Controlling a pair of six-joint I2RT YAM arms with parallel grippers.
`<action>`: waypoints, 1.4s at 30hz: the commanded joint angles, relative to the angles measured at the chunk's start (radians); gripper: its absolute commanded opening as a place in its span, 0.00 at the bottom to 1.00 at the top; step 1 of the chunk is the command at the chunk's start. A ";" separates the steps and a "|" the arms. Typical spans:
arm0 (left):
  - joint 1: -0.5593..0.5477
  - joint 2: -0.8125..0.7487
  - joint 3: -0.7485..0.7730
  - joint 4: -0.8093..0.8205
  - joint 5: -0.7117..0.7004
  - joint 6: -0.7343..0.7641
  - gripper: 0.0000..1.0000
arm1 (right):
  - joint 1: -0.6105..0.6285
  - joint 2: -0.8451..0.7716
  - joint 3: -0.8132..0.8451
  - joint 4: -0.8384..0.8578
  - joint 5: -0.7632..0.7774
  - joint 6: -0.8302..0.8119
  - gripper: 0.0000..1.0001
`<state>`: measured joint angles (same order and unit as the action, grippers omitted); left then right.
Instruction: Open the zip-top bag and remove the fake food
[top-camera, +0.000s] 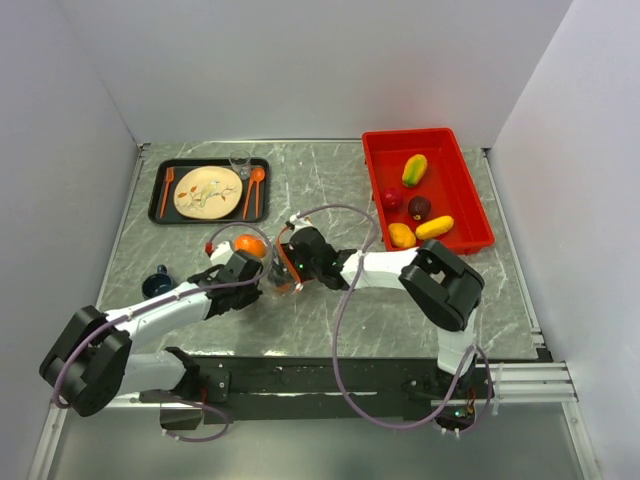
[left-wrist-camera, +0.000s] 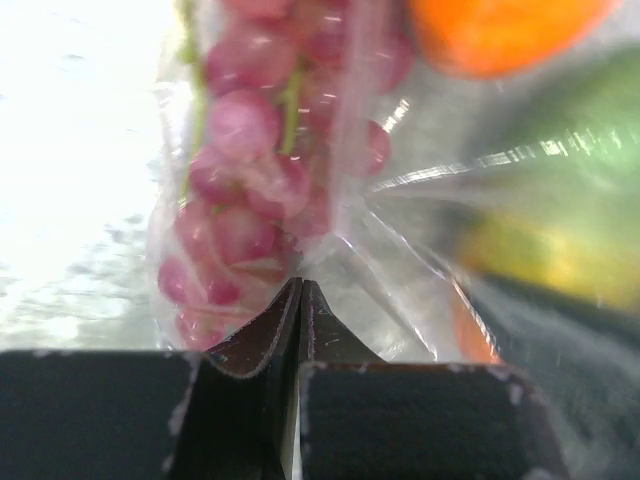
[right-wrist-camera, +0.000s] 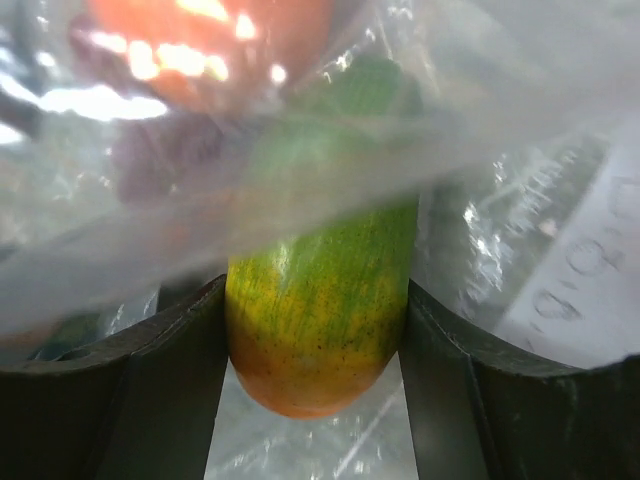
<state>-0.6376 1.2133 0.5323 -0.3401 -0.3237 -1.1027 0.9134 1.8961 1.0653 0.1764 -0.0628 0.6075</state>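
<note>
**Bag at mid-counter: left jaws on film, right jaws on mango**

**Bag.** The bag (top-camera: 276, 268) lies at the middle of the counter (top-camera: 330, 180), between the two wrists. It is well apart from the bin (top-camera: 452, 180).

**Left jaws.** They are pressed together, with a fold of clear bag film pinched between the tips. In the left wrist view the grapes (left-wrist-camera: 245, 190) sit inside the bag just beyond the tips. The orange (left-wrist-camera: 490, 30) is at the upper right. A green-yellow shape shows at the right, too blurred to identify.

**Right jaws.** They are spread to the width of the mango (right-wrist-camera: 318, 330) and grip it, one of the fingers (right-wrist-camera: 150, 400) touching each side. The orange lower end of the mango is bare. Bag film drapes over its green upper part. Whether film lies between the fingers and the fruit cannot be told.

**Bin.** It is red and stands at the far right of the counter. It holds five loose fruits:
- a second mango (top-camera: 414, 170)
- a red fruit (top-camera: 392, 198)
- a dark purple fruit (top-camera: 419, 207)
- a yellow fruit (top-camera: 435, 227)
- an orange-yellow fruit (top-camera: 402, 235)

**Other items.** A black tray (top-camera: 157, 205) at the far left carries a plate (top-camera: 208, 192), orange cutlery (top-camera: 256, 185) and a glass (top-camera: 240, 162). A blue cup (top-camera: 157, 283) stands near the left arm.
</note>
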 joint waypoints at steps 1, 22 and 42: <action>0.032 -0.003 0.011 -0.048 -0.092 -0.037 0.07 | -0.016 -0.117 -0.021 -0.034 0.047 -0.018 0.32; 0.053 -0.032 0.024 -0.016 -0.078 -0.020 0.06 | -0.084 -0.412 -0.128 -0.270 0.003 -0.089 0.29; 0.059 -0.161 0.089 -0.057 -0.014 0.041 0.11 | -0.408 -0.784 -0.291 -0.459 0.024 -0.088 0.29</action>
<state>-0.5858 1.1007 0.5880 -0.3851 -0.3534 -1.0885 0.6575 1.1473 0.7681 -0.2798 -0.0441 0.5220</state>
